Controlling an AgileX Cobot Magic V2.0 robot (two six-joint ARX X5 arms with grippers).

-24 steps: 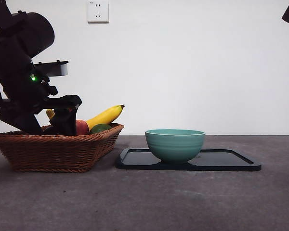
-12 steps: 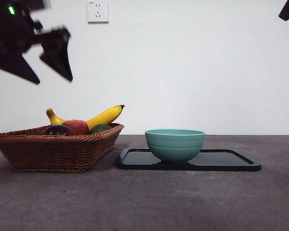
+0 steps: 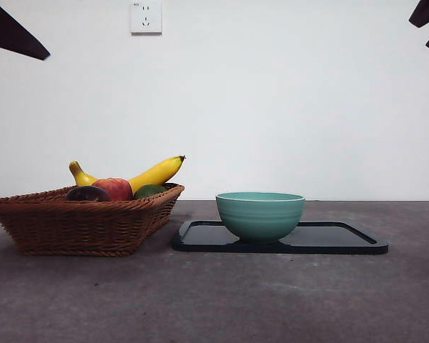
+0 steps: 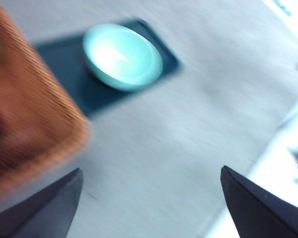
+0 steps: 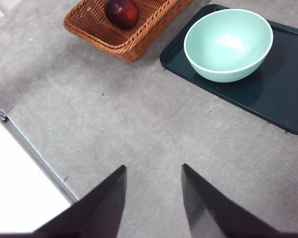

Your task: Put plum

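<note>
Plum (image 3: 87, 193): lies in the wicker basket (image 3: 79, 223), beside the red fruit (image 3: 115, 188) and banana (image 3: 157, 171).
Bowl (image 3: 260, 214): empty, stands on the dark tray (image 3: 343, 239) right of the basket.
Left gripper (image 4: 149, 208): raised high over the worktop (image 3: 214, 300), jaws spread wide, holding nothing.
Right gripper (image 5: 153, 198): raised, jaws apart, holding nothing.

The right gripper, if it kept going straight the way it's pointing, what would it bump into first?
Probably just the bare grey table. The right gripper is open and empty, aimed at tabletop short of the wicker basket and the teal bowl on its dark tray. Depth is hard to judge.
</note>
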